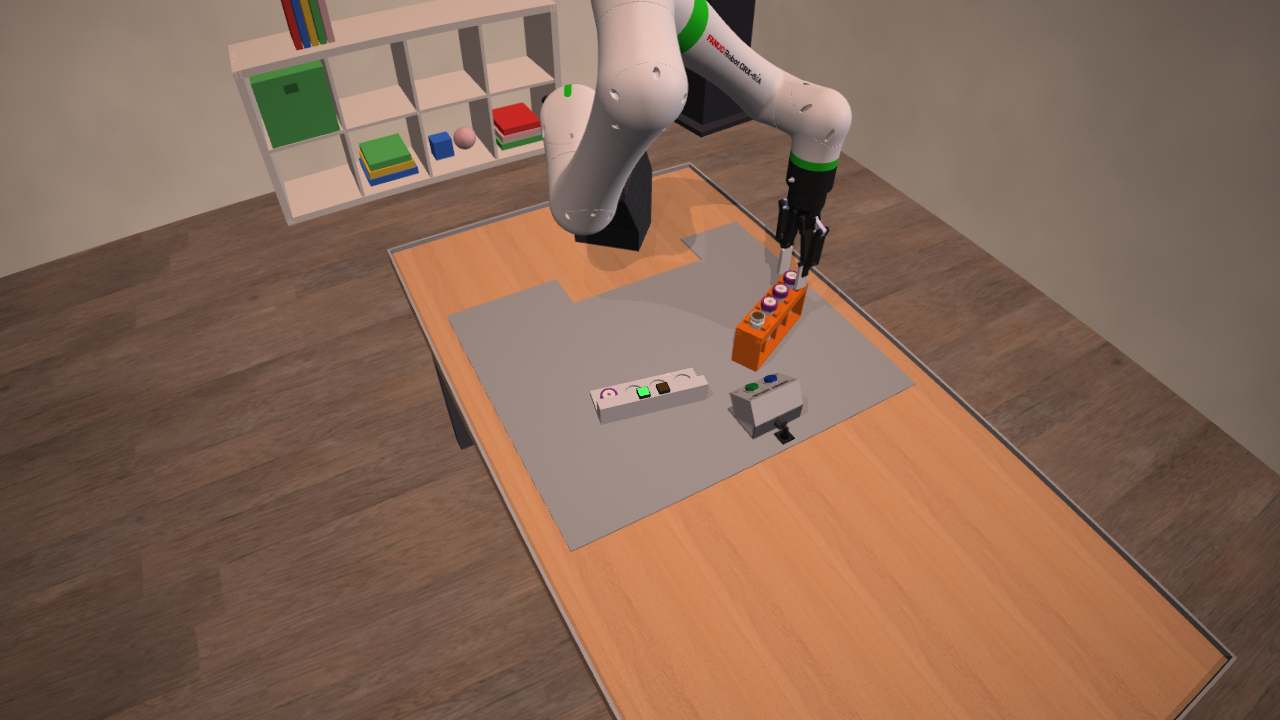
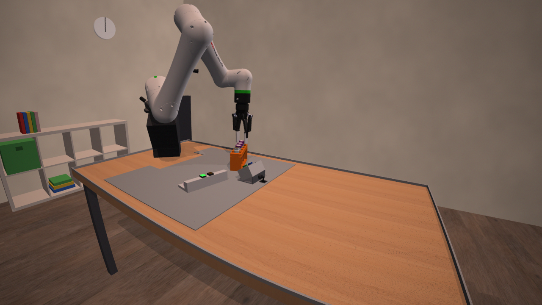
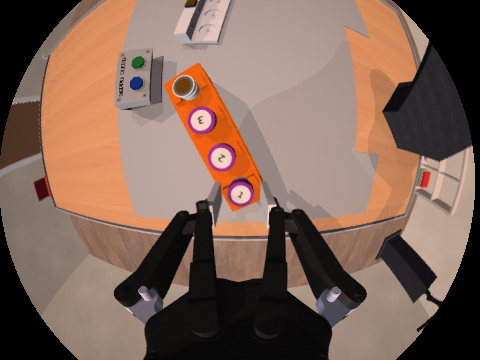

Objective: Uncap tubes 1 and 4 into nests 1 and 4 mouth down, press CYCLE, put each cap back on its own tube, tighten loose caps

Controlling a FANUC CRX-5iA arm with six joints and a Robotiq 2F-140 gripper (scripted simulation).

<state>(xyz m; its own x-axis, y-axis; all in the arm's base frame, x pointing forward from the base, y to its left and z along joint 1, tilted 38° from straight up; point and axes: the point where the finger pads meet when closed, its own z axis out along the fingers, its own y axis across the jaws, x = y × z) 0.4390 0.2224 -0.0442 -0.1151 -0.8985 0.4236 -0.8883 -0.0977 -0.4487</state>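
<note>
The orange decapping station [image 1: 768,326] stands on the grey mat, and it also shows in the wrist view [image 3: 212,136]. Three tubes carry purple caps. The end tube beside the key desk [image 1: 757,317] is uncapped, as the wrist view [image 3: 184,87] also shows. My gripper [image 3: 240,191] is open, with a finger on each side of the cap [image 3: 240,192] on the opposite end tube, apart from it. In the top view the gripper [image 1: 794,268] hangs upright over that cap [image 1: 790,277]. One purple cap [image 1: 609,392] lies in an end nest of the cap tray [image 1: 648,394]. The green lamp [image 1: 641,391] is lit.
The key desk [image 1: 763,402] stands beside the station's uncapped end, with the blue key [image 1: 769,378] and green key [image 1: 751,386] on top. The arm's black base [image 1: 617,214] is at the table's back. The table edge runs close behind the station.
</note>
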